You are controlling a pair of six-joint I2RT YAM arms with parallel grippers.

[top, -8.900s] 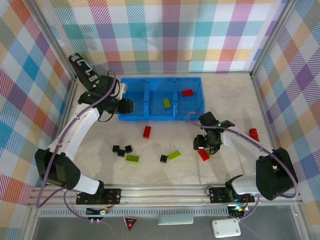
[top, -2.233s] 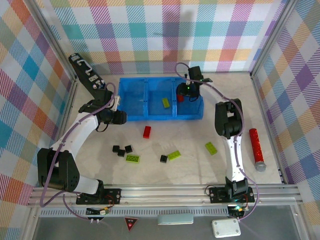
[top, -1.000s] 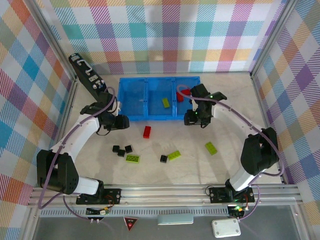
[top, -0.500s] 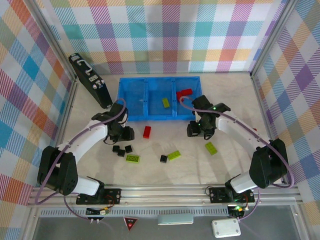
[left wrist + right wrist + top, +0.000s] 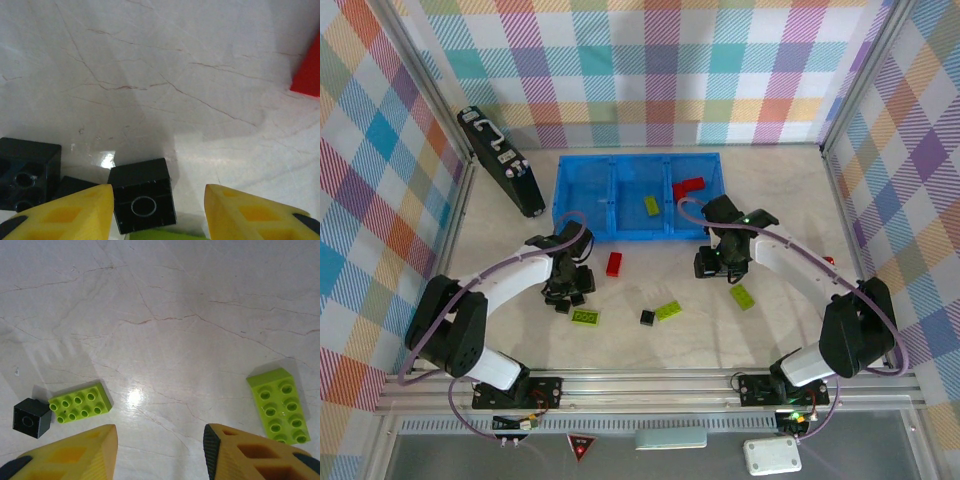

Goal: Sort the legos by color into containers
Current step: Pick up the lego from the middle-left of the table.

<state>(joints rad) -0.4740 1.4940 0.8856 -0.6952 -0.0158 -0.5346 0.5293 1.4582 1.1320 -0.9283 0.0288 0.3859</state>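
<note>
Plaid multi-coloured walls (image 5: 650, 70) around a pale, marble-veined tabletop (image 5: 790, 200); black flat panel with white marks (image 5: 498, 160) propped at upper left.

Lower left of the overhead frame: left gripper (image 5: 159, 212), yellow fingers (image 5: 65, 210) parted, straddling a small black cube-shaped plastic brick (image 5: 143, 195). Brick close by the left finger, clear gap on the right, not clamped. Two further black bricks (image 5: 27, 172) just beside it.

Step judged: lining up a pick of black. Next move calls for lowering, closing squarely on the one cube without dragging its neighbours, then lifting toward the left compartment (image 5: 582, 190) of the bright blue rectangular plastic bin (image 5: 640, 236), upper centre.

Middle compartment: lime green studded brick (image 5: 652, 206). Right compartment: two red bricks (image 5: 688, 186).

Centre, loose on the table: red studded brick (image 5: 613, 263), flat lime brick (image 5: 586, 317), lone black cube (image 5: 647, 317).

Right of centre: right gripper (image 5: 160, 455), jaws apart and empty, above bare table between a wide lime brick (image 5: 80, 402) at lower left and a second lime brick (image 5: 276, 405) at right. Needs a sideways shift over one of them before descending.

Surface: smooth, glossy, faint reddish veins; bricks judged liable to slide if nudged.
</note>
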